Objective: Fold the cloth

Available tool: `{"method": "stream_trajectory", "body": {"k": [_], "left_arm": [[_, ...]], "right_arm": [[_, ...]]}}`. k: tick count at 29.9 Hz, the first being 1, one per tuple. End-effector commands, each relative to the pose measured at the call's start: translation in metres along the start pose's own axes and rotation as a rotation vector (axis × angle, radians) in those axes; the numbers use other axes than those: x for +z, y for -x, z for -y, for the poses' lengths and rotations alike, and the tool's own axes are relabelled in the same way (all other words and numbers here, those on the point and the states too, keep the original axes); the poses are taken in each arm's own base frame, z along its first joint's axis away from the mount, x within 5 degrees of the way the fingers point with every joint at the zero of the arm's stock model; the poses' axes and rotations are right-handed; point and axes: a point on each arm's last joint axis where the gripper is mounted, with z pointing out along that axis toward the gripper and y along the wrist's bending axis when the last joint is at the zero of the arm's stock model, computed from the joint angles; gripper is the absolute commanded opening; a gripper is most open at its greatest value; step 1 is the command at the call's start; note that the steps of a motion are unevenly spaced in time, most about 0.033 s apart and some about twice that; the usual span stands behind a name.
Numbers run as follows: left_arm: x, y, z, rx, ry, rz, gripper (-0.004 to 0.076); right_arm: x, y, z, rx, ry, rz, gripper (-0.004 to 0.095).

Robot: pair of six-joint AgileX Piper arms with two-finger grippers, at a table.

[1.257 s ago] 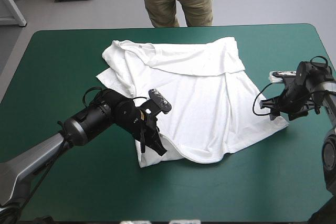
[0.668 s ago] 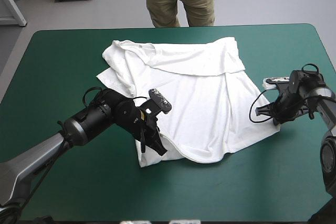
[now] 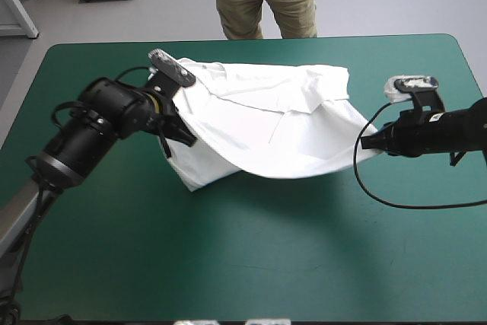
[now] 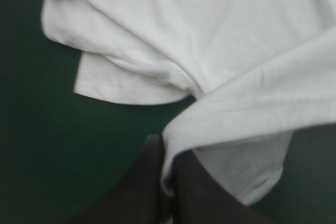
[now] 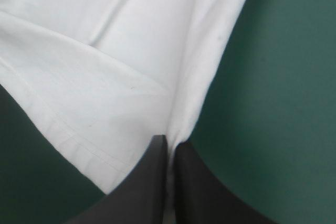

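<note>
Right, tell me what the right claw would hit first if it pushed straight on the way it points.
The T-shirt: the right claw is shut on its corner, and the lifted white cloth lies straight ahead of it. Nothing else shows in that line, though depth is unclear.

High view from above, 2 wrist views close (sharing T-shirt (image 3: 259,131))

Both wrist views cut off the T-shirt (image 4: 210,51) at their edges.
</note>
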Motion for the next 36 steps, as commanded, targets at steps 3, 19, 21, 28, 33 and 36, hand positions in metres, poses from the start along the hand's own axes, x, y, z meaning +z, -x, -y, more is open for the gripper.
{"method": "stream_trajectory", "body": {"k": [3, 19, 21, 28, 33, 36], "left_arm": [[-0.074, 0.024, -0.058, -0.086, 0.170, 0.261, -0.0002], [-0.279, 0.025, -0.096, -0.207, 0.307, 0.967, -0.0003], [-0.298, 0.015, -0.095, -0.191, 0.338, 1.020, -0.0009], [-0.356, -0.020, -0.088, -0.190, 0.417, 1.211, -0.0009], [-0.361, -0.023, -0.085, -0.189, 0.390, 1.235, -0.0009], [-0.333, -0.005, -0.088, -0.182, 0.346, 1.138, -0.0009]], "right_arm": [[-0.084, 0.034, -0.042, -0.139, 0.020, 0.331, -0.0013], [-0.293, 0.051, -0.146, -0.500, -0.010, 1.074, -0.0013], [-0.305, 0.044, -0.153, -0.526, -0.020, 1.118, -0.0013], [-0.344, 0.015, -0.175, -0.594, -0.068, 1.257, -0.0013], [-0.345, 0.015, -0.171, -0.559, -0.113, 1.258, -0.0013], [-0.335, 0.026, -0.163, -0.531, -0.116, 1.204, -0.0013]]}}
